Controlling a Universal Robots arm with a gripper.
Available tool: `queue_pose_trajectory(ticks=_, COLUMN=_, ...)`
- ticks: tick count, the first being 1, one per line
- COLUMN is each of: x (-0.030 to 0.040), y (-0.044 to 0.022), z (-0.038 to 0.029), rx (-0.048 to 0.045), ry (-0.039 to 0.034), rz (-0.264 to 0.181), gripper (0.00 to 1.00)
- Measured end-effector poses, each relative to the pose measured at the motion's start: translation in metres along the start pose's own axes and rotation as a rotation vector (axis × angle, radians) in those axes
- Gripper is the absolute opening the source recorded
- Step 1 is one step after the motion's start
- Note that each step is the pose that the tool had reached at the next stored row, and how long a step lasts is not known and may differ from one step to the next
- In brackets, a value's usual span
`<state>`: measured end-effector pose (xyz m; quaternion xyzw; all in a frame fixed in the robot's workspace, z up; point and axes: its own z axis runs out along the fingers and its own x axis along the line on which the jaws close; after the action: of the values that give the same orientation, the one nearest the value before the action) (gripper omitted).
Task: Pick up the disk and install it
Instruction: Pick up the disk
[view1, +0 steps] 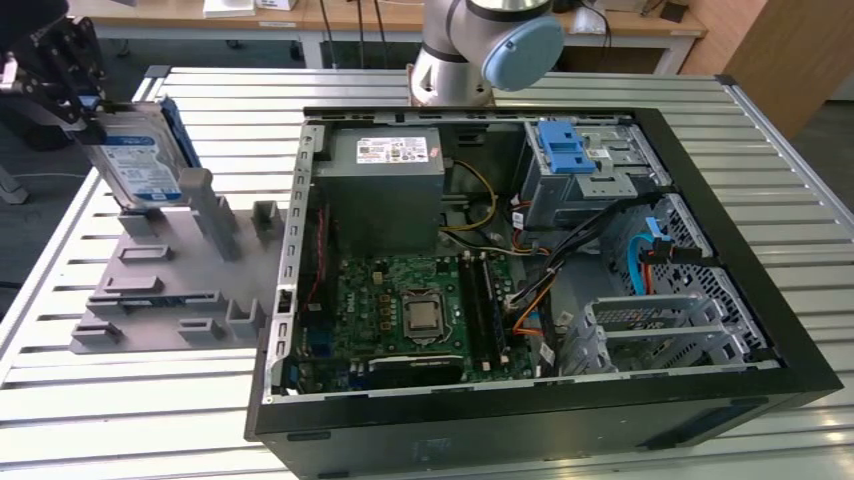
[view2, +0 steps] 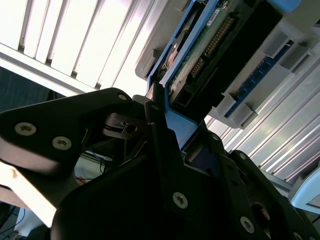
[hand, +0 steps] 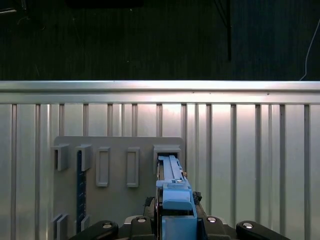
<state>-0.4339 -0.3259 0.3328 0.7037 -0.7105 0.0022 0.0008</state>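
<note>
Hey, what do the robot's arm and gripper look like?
The arm is a silver-grey tube with a rounded light-blue joint cap. The gripper is matte black. In the second wrist view it is built of angular linked plates dotted with silver screw heads.

The arm has that usual silver-grey tube look, with a round light-blue cap on its joint. The gripper is matte black all over: chunky flat linkage plates with rounded corners. In both wrist views the plates are dotted with shiny silver screws, some sunk in little recesses.
</note>
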Motion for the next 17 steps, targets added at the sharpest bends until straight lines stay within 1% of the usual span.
queue_pose_trajectory(ticks=17, x=0.0, y=0.0, z=-0.0047, rx=-0.0002, ry=0.0001, rz=-0.001, gripper=0.36)
